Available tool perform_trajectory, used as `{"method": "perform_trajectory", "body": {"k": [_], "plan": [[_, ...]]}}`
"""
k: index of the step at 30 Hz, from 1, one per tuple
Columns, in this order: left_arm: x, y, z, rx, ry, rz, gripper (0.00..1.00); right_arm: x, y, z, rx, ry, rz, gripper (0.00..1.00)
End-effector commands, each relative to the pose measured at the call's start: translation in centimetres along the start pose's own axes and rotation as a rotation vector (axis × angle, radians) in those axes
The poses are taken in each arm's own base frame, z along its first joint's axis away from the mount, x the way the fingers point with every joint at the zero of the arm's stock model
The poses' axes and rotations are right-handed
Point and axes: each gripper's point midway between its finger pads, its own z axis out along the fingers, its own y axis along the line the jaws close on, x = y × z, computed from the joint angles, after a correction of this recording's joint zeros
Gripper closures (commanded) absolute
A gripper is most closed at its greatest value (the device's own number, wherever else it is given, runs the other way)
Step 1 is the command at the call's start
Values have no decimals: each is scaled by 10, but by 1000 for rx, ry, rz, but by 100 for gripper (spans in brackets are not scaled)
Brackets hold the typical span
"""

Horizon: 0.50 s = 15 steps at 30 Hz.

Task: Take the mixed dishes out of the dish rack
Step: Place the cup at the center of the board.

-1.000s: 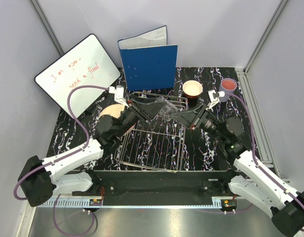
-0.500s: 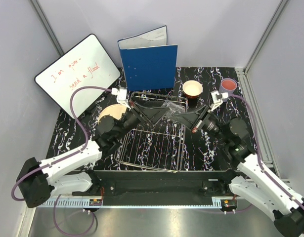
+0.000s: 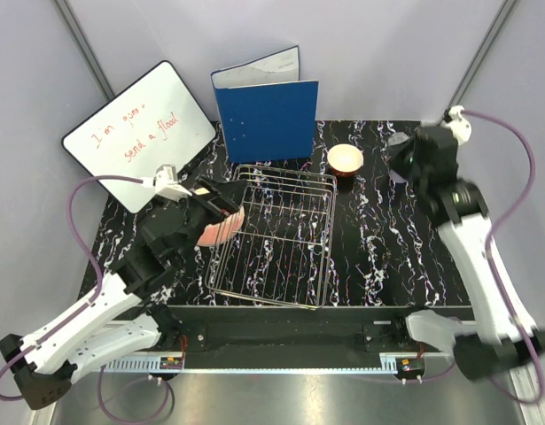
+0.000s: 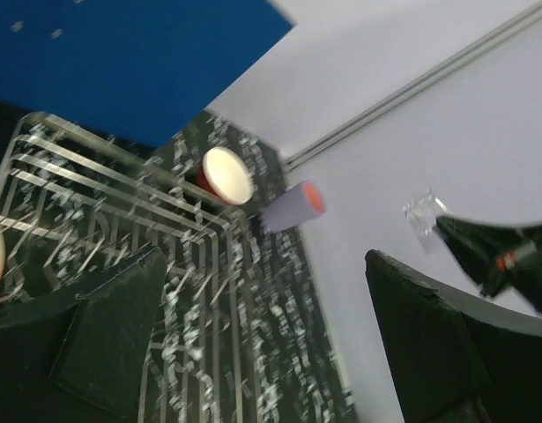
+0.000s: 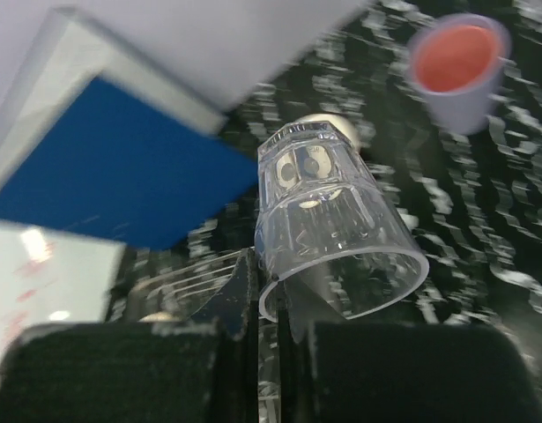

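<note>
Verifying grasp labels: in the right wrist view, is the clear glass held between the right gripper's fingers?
Yes, the clear glass is clamped by its wall in the right gripper, with its open rim towards the camera.

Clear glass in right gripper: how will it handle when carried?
The small clear glass looks smooth, so it may slip, since the right gripper pinches only one wall at the rim. It hangs tilted and could pivot. Its thin walls suggest light and fragile.

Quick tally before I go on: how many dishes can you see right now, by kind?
Plates: 1, salmon-pink round plate
Bowls: 1, red bowl with cream inside
Cups: 1, lavender cup with pink inside
Glasses: 1, small clear glass, in the right end effector
Total: 4
</note>
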Motion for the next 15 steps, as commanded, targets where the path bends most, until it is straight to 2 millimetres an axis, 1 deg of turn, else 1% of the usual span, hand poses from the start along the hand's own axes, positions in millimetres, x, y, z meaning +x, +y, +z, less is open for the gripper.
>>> {"method": "perform_trajectory", "body": {"k": [1,2,3,4,5,6,7,8,9,11,12,15], "plan": [[21,31,-6,-147,111,84,1,38,-77,73,349,279,-39,100],[24,31,-6,-147,134,97,1,51,-88,75,415,358,-67,100],[28,31,-5,-150,158,113,1,58,-92,82,454,403,-72,100],[35,34,-8,-158,195,125,1,67,-91,99,480,457,-77,100],[40,36,-8,-164,215,133,1,75,-96,99,507,499,-83,100],[44,39,-9,-169,236,139,1,84,-97,106,513,527,-79,100],[49,42,-9,-177,250,138,1,86,-96,113,502,519,-69,100],[54,47,-9,-186,264,146,1,90,-99,118,504,527,-63,100],[57,49,-9,-189,274,147,1,100,-106,125,521,553,-54,100],[65,55,-9,-207,297,151,1,113,-112,133,537,597,-42,100],[68,56,-9,-206,311,154,1,126,-121,140,556,641,-37,100],[76,60,-8,-216,340,161,1,143,-135,149,588,698,-32,100]]}}
